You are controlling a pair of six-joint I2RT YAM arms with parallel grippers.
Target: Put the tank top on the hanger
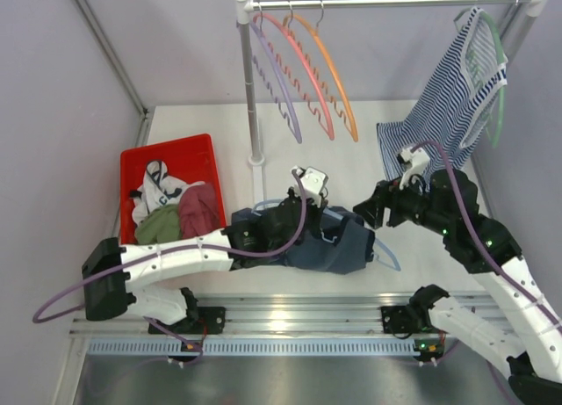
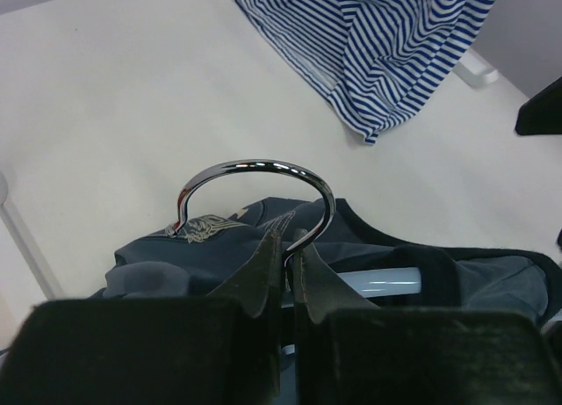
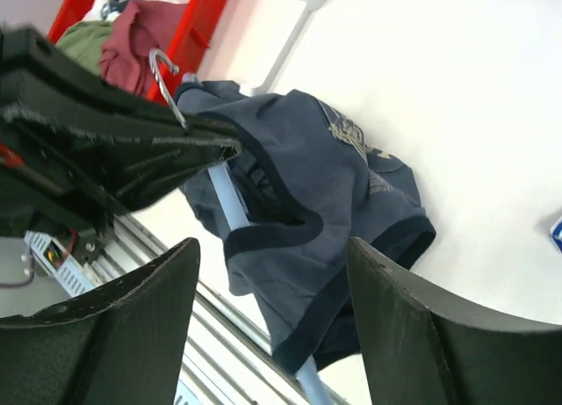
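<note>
Tank top (image 1: 338, 242) bunched on the light-blue hanger (image 2: 386, 282), at mid-tabletop (image 1: 369, 141)

Left pincer (image 2: 285, 247) is pinched down narrow on the base of the hanger's metal hook (image 2: 255, 166). The right pincer (image 3: 272, 256) is spread wide right beside the tank top, with nothing in it. The hanger's arm runs inside the top; can't really tell if the bundle rests on the tabletop or hangs just above it.

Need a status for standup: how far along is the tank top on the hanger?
Done so far: hanger is inside the tank top, hook out through the neck. In hand: left gripper shut on the hook's base; right gripper open, off the fabric. Left: top is bunched, either on or just above the table (can't tell which), one hanger end poking out, so strap seating is unconfirmed.
</note>
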